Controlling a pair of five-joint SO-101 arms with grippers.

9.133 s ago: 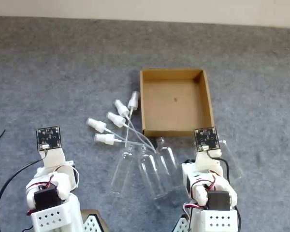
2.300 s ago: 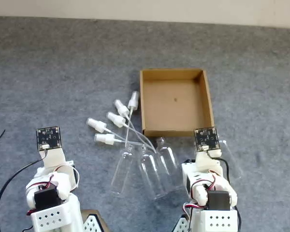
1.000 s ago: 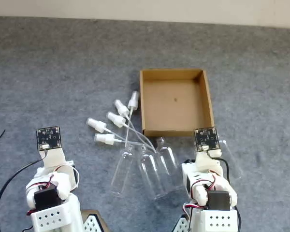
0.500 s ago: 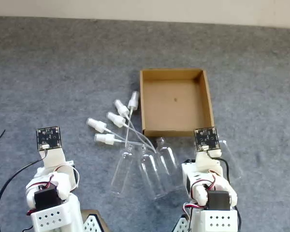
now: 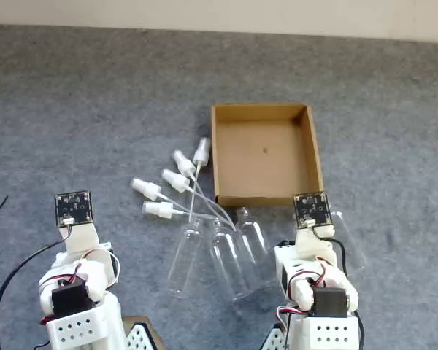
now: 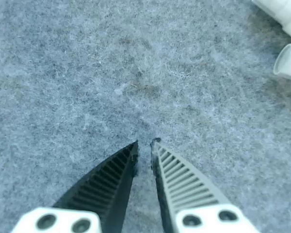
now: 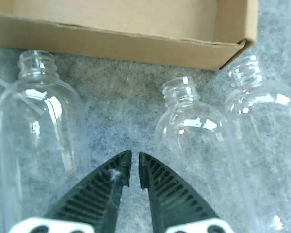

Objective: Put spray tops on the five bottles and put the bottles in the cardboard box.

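Both arms sat at the desk's [image 5: 95,109] near edge. The left jaws were closed on nothing above bare desk, and the right jaws were likewise closed and empty, pointing between two bottles [image 7: 199,141]. The bottles lay uncapped on their sides, necks toward the box [image 5: 255,198], probably laid out for easy reach. The spray tops [image 5: 159,210] were fanned beside the box, unfitted. Nothing was boxed yet.

White arms [image 5: 81,237] carry black servos [image 5: 328,300], red wires [image 5: 61,278] and a ribbed black right claw [image 7: 134,170].
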